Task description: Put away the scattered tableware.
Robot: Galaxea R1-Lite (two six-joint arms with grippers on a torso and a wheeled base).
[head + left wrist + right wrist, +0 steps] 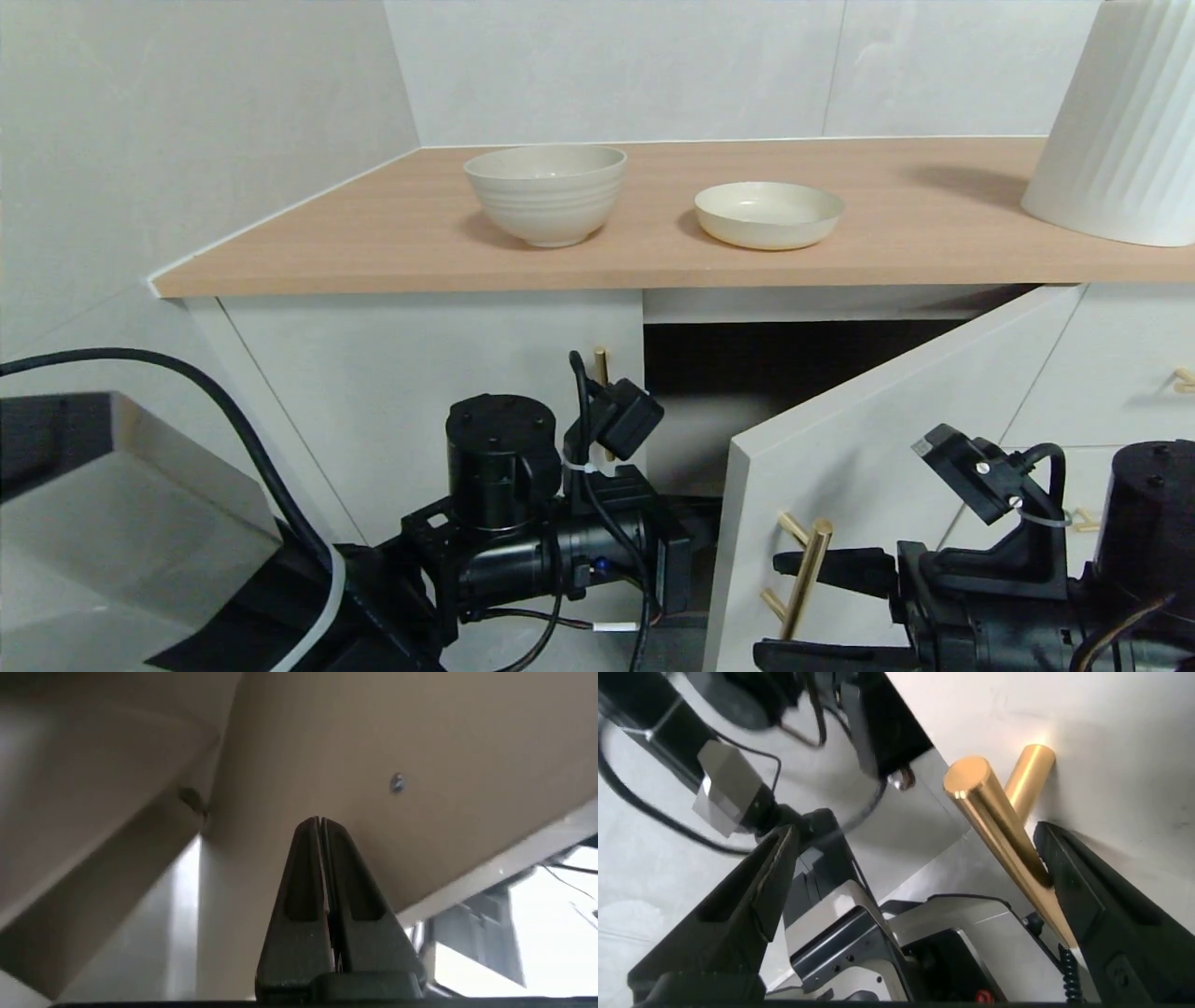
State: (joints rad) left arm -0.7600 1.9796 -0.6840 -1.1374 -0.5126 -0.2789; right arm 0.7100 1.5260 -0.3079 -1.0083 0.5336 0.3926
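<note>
**Q:** Nearest the robot, what does the right pincer (780, 607) show?

**A:** Its fingers stand apart, one on each side of the brass door handle (805, 579), and are not clamped on it. The cabinet door (887, 401) hangs partly open. The step in hand appears to be backing the open fingers off the handle. To swing the door wider, close squarely on the bar at mid-length, then pull along the door's arc rather than straight back, so the round bar does not slip out.

**Q:** And the left pincer (319, 831)?

**A:** Its fingers are pressed together and empty, low at the cabinet opening (794, 350) behind the door. Whether it touches the inner panel cannot be told. It should probably keep off the hinge side while the door travels.

**Q:** Where is the tableware?

**A:** Farther off, on the bench (373, 243). A deep ribbed bowl (546, 194) sits toward the left and a shallow dish (768, 215) beside it. They are apart from each other and both upright. A white fluted vessel (1120, 121) stands at the far right.
</note>
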